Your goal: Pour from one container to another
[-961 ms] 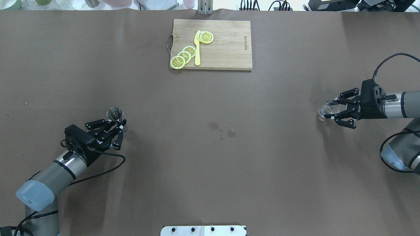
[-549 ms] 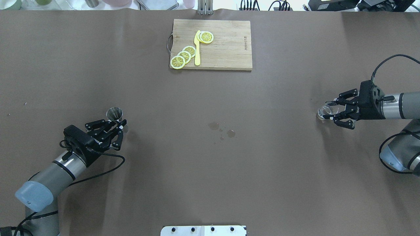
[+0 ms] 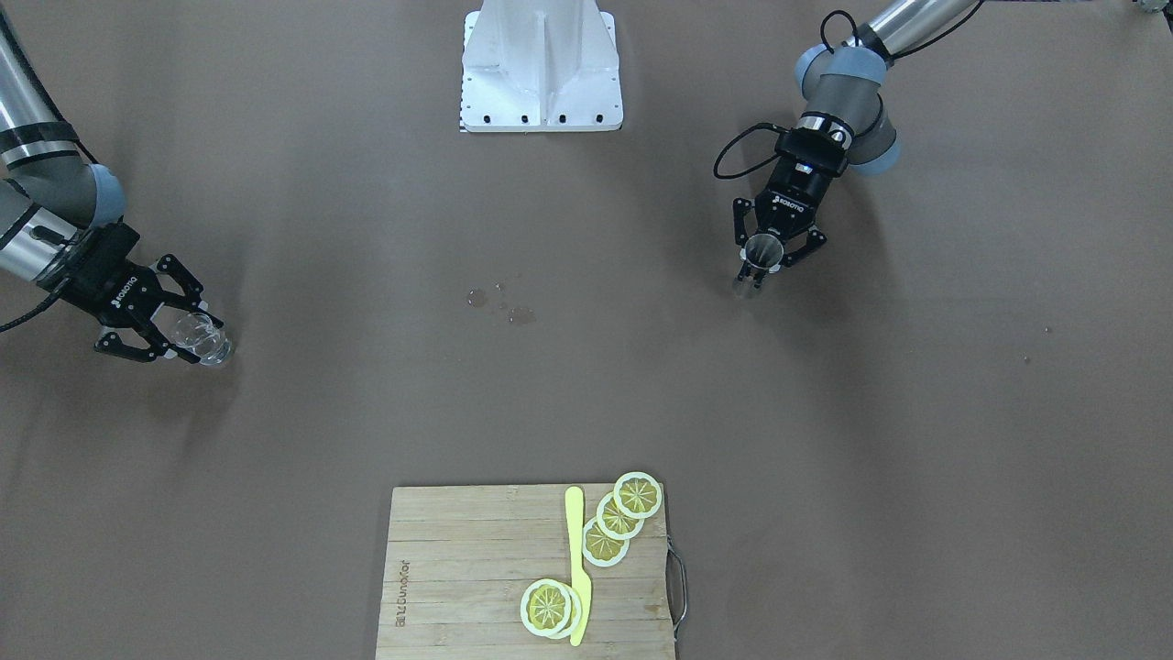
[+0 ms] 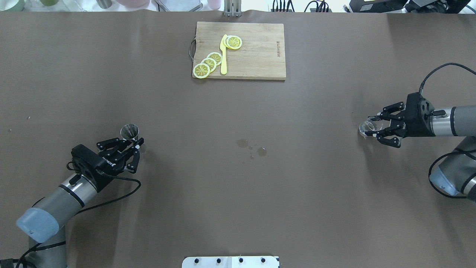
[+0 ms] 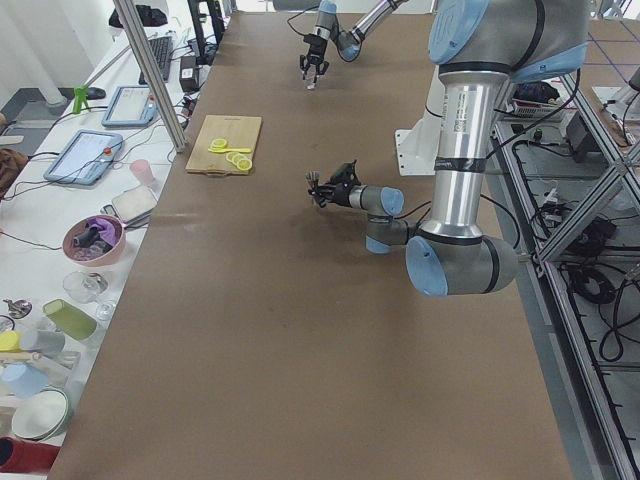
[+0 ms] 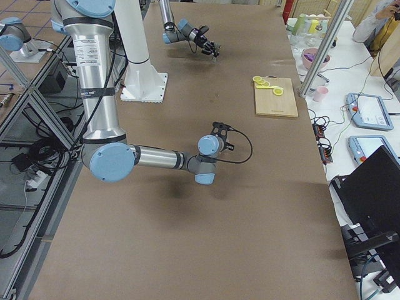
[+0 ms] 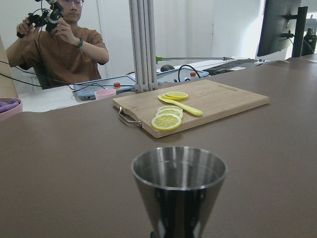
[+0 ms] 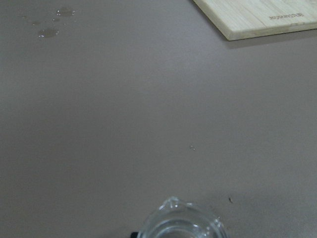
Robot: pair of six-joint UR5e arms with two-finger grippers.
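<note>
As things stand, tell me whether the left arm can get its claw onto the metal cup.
Yes, it already has. The left claw is closed on the metal cup, which is upright, and nothing lies between them. The cutting board and the wet spots are well off to the side.

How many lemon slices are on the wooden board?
5, as far as I can see. Three overlap in a row near the cutting board's handle end. Two more are stacked by the yellow knife's tip. Another could hide underneath.
</note>
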